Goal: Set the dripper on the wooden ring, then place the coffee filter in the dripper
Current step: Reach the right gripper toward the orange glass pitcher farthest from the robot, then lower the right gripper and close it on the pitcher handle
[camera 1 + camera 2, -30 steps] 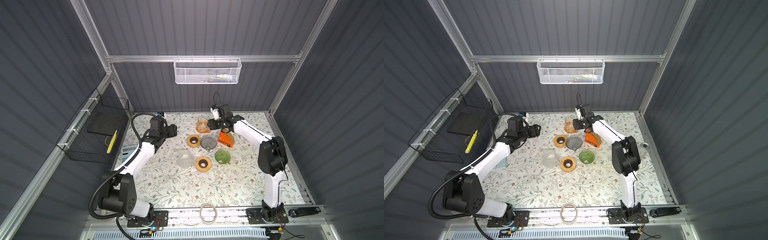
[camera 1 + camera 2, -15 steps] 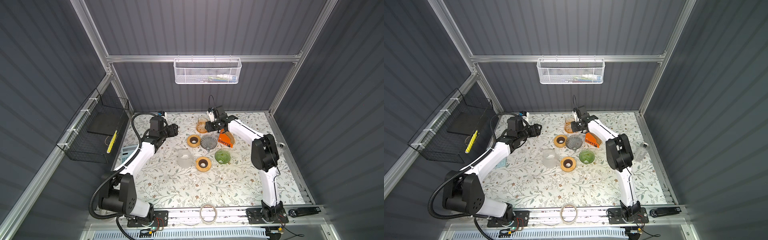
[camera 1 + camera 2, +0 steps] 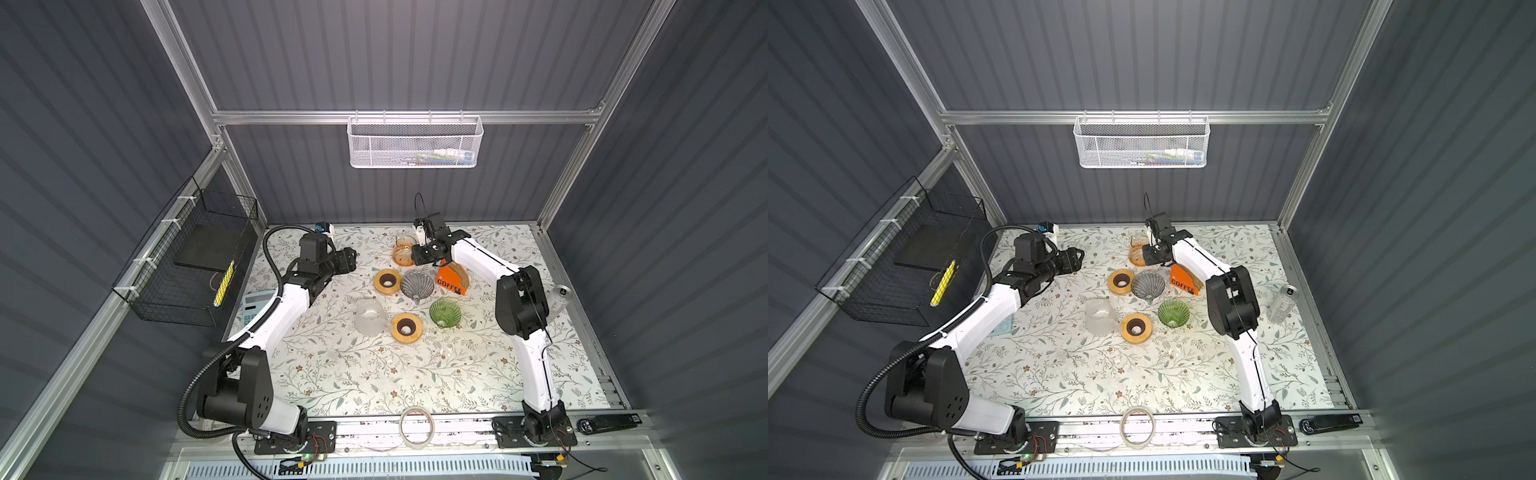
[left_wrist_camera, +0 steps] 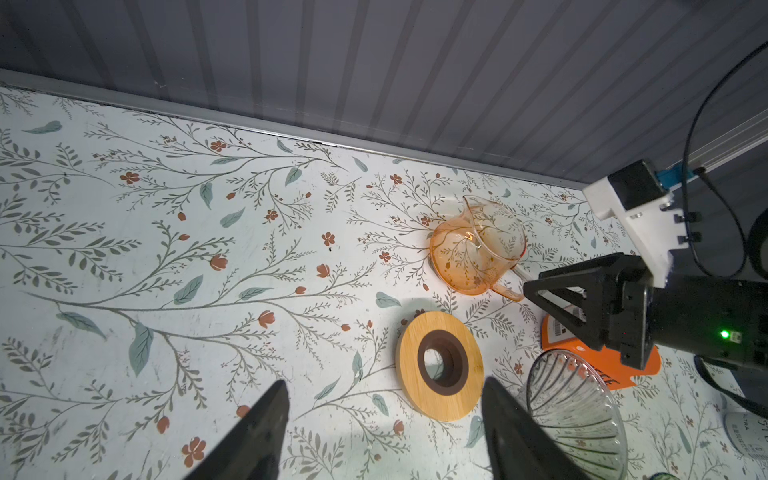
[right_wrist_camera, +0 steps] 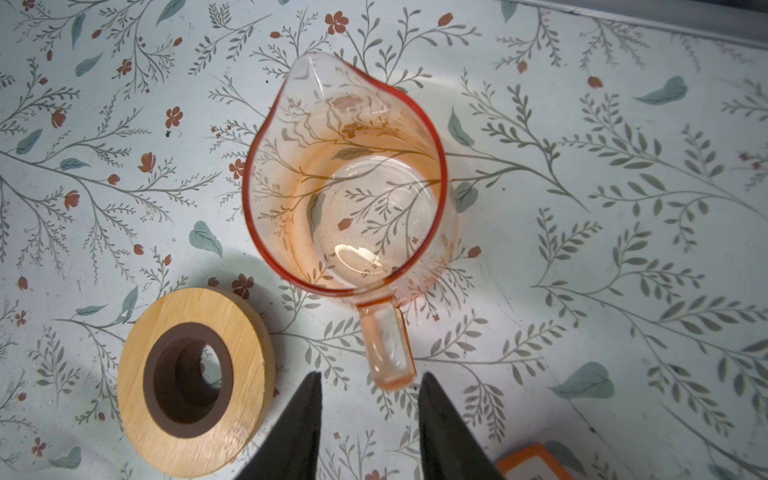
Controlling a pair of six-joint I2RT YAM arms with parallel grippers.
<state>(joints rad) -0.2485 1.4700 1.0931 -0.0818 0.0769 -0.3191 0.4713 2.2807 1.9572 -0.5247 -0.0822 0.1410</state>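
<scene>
At the front edge of the worktop (image 3: 374, 374), a tape roll (image 3: 417, 427) lies well short of both claws. Further in, a frosted jug (image 3: 368, 316), a ring (image 3: 407, 327) and a green dripper (image 3: 444, 312) stand in a row, the ring just beside the jug.

Behind them, on the near side of the right claw (image 5: 371, 381), a second ring (image 3: 387, 281) and a grey dripper (image 3: 417, 284) stand side by side. An orange holder (image 3: 449, 283) marked COFFEE is just beside that dripper, under the right wrist. The filters (image 3: 464, 275) stand in the holder, not yet in a dripper.

The right claw hangs low over the worktop with its fingers apart and the end of the orange jug's (image 5: 345, 187) handle between the tips. I cannot tell whether a finger touches the handle. The jug stands upright just beyond the claw, spout pointing away from it.

The left claw (image 4: 384, 382), well apart from the right one, is spread wide and grips nothing. The second ring lies ahead of its fingertips.
</scene>
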